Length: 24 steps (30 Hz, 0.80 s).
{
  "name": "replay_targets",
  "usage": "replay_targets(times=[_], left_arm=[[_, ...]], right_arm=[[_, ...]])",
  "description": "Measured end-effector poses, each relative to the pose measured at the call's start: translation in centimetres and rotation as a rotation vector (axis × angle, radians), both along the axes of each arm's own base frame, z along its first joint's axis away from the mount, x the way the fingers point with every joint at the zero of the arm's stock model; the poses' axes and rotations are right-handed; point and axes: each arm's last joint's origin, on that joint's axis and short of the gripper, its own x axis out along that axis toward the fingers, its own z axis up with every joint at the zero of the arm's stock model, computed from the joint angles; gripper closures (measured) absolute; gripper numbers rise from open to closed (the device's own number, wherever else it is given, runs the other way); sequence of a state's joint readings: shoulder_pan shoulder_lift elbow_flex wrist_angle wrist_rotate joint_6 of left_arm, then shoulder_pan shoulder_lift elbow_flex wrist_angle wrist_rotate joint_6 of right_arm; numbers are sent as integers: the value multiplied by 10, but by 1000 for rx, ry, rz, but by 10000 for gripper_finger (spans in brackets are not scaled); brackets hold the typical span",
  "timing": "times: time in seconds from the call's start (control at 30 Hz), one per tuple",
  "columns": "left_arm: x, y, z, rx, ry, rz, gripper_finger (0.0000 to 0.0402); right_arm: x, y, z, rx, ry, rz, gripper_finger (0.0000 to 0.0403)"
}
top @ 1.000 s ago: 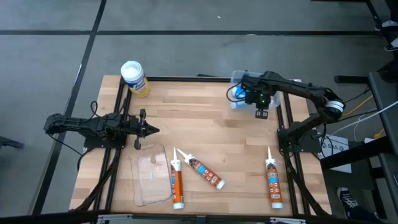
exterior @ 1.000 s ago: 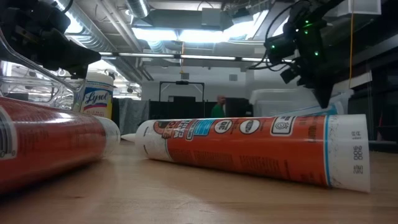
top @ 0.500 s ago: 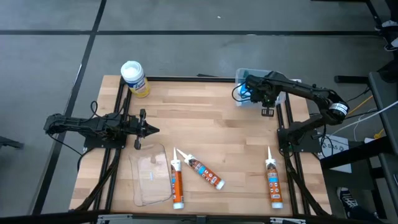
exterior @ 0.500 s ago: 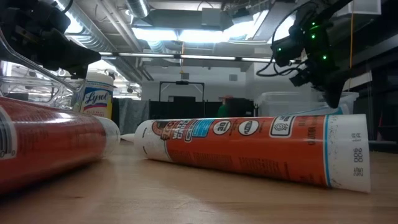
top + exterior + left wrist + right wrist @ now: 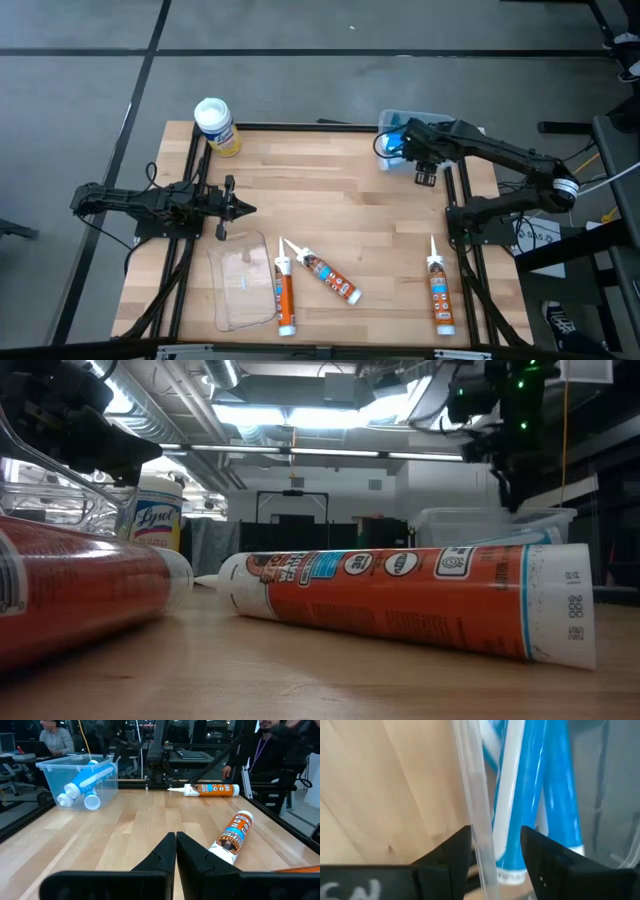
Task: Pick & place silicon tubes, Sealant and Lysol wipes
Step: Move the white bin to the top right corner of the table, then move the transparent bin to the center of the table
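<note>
The yellow Lysol wipes canister (image 5: 216,127) with a white lid stands upright at the table's far left corner. Three orange tubes lie flat: two near the front middle (image 5: 285,295) (image 5: 328,277), one at the front right (image 5: 440,297). A clear bin (image 5: 410,122) at the far right holds blue tubes (image 5: 530,795). My right gripper (image 5: 423,177) is open and points down, one finger on each side of the bin's near wall (image 5: 480,820). My left gripper (image 5: 247,209) is shut and empty, low over the table's left side. My right gripper comes from above, one finger outside the bin's clear near wall (image 5: 479,835) over the wood and the other inside beside the blue tubes. The gap between the fingers is wider than the wall. I cannot tell whether either finger touches it.
A clear plastic bin stands at the front left, beside the leftmost orange tube. Bare wood lies in the table's middle and far middle. People show in the room beyond the table in the left wrist view.
The clear bin has slid a little toward the table's right edge, with my right gripper at its wall. In the low view my right gripper has then gone up a little. My left arm has kept still.
</note>
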<state>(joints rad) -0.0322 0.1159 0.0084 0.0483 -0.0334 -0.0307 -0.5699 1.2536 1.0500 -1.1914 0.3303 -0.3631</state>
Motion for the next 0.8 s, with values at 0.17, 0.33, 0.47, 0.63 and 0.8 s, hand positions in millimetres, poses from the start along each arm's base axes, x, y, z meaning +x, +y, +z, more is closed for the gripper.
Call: replay_targets(times=[0.17, 0.33, 0.47, 0.63, 0.8], left_arm=[[0, 0, 0, 0, 0, 0, 391], [0, 0, 0, 0, 0, 0, 390], [0, 0, 0, 0, 0, 0, 393], [0, 0, 0, 0, 0, 0, 390], [0, 0, 0, 0, 0, 0, 390]], right_arm=[[13, 8, 16, -59, -147, 46, 214], [30, 20, 35, -80, -258, 128, 200], [49, 31, 40, -52, -374, 208, 190], [82, 48, 33, 72, -521, 354, 185], [118, 68, 21, 198, -645, 511, 189]])
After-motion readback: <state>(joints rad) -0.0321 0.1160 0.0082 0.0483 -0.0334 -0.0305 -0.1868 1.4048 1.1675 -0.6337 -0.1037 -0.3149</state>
